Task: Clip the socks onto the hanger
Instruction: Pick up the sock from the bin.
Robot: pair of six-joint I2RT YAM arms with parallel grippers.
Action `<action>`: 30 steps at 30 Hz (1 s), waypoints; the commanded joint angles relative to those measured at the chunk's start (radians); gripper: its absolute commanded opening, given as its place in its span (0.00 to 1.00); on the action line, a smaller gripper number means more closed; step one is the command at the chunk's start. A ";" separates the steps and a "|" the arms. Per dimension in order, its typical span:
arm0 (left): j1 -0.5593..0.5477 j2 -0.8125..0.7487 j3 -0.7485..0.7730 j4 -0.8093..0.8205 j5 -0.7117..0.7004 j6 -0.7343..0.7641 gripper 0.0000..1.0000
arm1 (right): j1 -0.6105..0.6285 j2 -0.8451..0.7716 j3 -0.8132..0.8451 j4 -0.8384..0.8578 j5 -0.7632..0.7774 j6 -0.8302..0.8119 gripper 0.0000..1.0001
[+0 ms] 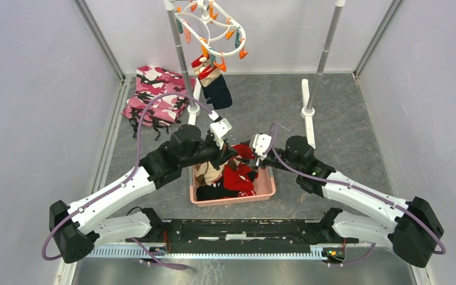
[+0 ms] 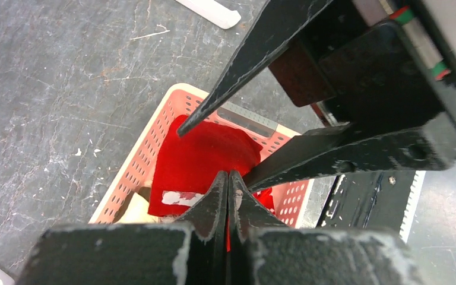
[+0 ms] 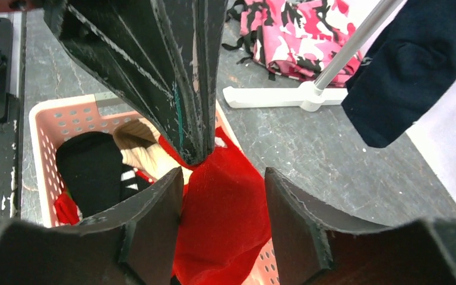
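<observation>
While I hang over the basket [image 1: 231, 200], the overhead view shows my two pincers tip to tip above its far rim. My left pincer [image 1: 230, 153] and right pincer [image 1: 252, 159] have a red sock [image 1: 242, 152] bunched between them. More socks lie in the basket below. The hanger [image 1: 211, 27] is well away on the far side, high on the left pole, with a navy sock [image 1: 218, 90] already clipped to it. My left arm sits nearer to it than my right.

From my left wrist, my left fingers [image 2: 214, 202] are pressed flat together with a sliver of red showing in the seam, so I judge them to be pinching the red sock [image 2: 205, 157]. It drapes away from them into the basket [image 2: 148, 142]. My right pincer comes in from the upper right with its jaws spread.

From my right wrist, my right fingers [image 3: 154, 208] stand wide apart and grip nothing. The red sock [image 3: 225, 219] drops from the tip of my left pincer [image 3: 195, 155] straight down through the gap between them. Its long axis runs from that pinch down toward the basket [image 3: 41, 119]. The coming move turns on this: the cloth already lies between my right jaws, just below the left pinch. The navy sock [image 3: 409, 65] hangs far right.
</observation>
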State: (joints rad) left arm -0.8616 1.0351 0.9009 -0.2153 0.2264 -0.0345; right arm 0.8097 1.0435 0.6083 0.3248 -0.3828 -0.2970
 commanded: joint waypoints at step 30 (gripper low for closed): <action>0.000 -0.638 -0.689 0.832 -0.008 -0.018 1.00 | -0.019 -0.067 -0.033 0.325 -0.157 0.295 0.00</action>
State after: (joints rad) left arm -0.8608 0.3843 0.2138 0.4603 0.1913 -0.0879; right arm 0.7963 0.9955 0.5766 0.4889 -0.4709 -0.0956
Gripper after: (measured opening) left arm 0.994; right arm 0.022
